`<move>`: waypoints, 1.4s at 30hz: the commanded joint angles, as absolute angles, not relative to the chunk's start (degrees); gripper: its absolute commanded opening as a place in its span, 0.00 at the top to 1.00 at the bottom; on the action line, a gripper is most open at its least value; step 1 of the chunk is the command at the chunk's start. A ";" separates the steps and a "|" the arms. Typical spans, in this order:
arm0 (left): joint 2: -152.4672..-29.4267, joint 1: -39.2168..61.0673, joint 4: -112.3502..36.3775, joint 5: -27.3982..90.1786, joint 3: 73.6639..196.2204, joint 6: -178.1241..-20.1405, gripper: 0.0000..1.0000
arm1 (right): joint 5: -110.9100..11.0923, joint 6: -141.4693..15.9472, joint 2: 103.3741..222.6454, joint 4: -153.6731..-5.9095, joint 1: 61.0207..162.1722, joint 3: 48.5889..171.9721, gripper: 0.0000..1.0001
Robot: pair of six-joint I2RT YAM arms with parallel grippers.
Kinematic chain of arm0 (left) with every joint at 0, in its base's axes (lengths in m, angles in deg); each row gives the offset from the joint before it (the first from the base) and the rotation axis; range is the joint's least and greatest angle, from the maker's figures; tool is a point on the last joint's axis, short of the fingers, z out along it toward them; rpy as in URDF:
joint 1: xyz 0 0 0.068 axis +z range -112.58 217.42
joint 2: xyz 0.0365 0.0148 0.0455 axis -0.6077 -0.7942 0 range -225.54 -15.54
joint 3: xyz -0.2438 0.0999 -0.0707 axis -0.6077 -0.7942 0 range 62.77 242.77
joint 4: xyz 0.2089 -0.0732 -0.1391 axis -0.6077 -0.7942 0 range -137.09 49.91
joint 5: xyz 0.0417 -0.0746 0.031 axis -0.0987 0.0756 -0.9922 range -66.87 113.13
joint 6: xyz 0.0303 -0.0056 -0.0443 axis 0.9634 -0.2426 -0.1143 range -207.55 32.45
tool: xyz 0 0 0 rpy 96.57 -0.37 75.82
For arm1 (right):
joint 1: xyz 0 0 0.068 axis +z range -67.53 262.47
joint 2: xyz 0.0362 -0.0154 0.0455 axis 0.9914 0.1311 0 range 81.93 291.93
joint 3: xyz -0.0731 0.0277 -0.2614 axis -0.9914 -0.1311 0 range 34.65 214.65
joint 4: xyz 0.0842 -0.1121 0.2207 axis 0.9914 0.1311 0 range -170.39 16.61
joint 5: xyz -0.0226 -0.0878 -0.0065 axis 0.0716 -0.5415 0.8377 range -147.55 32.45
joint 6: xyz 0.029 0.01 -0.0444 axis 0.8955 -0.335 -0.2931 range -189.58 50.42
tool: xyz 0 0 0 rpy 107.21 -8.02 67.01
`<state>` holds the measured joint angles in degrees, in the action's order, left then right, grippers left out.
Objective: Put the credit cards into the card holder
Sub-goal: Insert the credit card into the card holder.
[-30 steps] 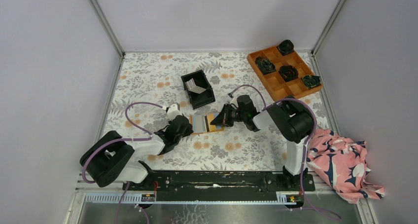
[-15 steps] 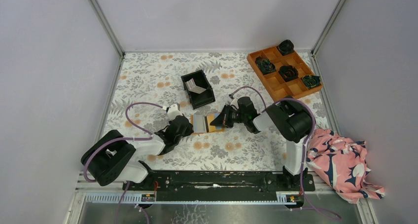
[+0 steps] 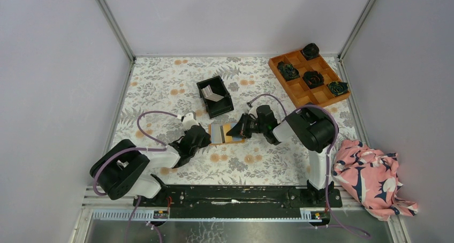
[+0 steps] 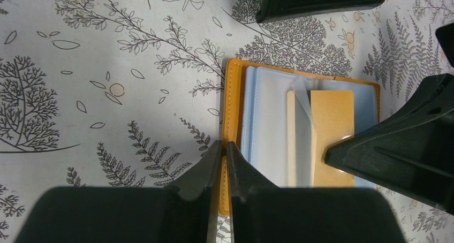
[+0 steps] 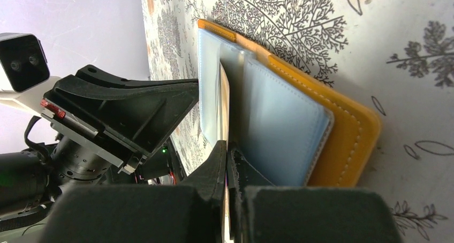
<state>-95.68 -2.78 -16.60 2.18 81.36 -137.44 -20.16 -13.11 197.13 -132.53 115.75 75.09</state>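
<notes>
**Seating the card in the holder pocket**

Since the earlier view, the right gripper (image 3: 239, 129) is sitting slightly further toward 9 o'clock, closer in over the card holder (image 3: 222, 134). The left gripper (image 3: 203, 137) is showing no change.

The holder is lying open near the middle of the table (image 3: 160, 82), blue pockets up. The left gripper, at its 9 o'clock side, is clamping narrowly on the orange edge. The right gripper, at 3 o'clock, is pinching a tan card (image 4: 332, 122) that is lying partly under a clear pocket flap. More cards (image 3: 213, 96) are waiting in the black bin (image 3: 221, 110) at 12 o'clock.

For a clean insertion:
- Keep the card flat and parallel to the pocket mouth.
- Push toward 9 o'clock, against the left clamp.
- Keep the left clamp closed, since the holder is likely to slide otherwise.
- Release only once the card is fully seated.
</notes>
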 commanded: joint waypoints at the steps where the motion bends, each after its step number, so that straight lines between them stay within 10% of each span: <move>1: -97.25 -3.34 -17.60 4.05 80.09 -137.74 0.87 | -21.72 -14.46 198.49 -131.66 117.13 77.03 1.00; 23: -97.73 -3.96 -16.23 4.67 79.56 -137.92 0.88 | -26.94 -13.74 200.28 -128.62 119.97 79.26 0.99; 31: -97.57 -3.97 -16.40 4.25 79.38 -137.85 0.89 | -29.82 -18.94 196.09 -121.39 120.26 79.69 0.65; 42: -97.64 -3.96 -16.67 3.98 79.60 -137.74 0.89 | -35.34 -27.12 189.01 -108.27 120.26 82.22 0.55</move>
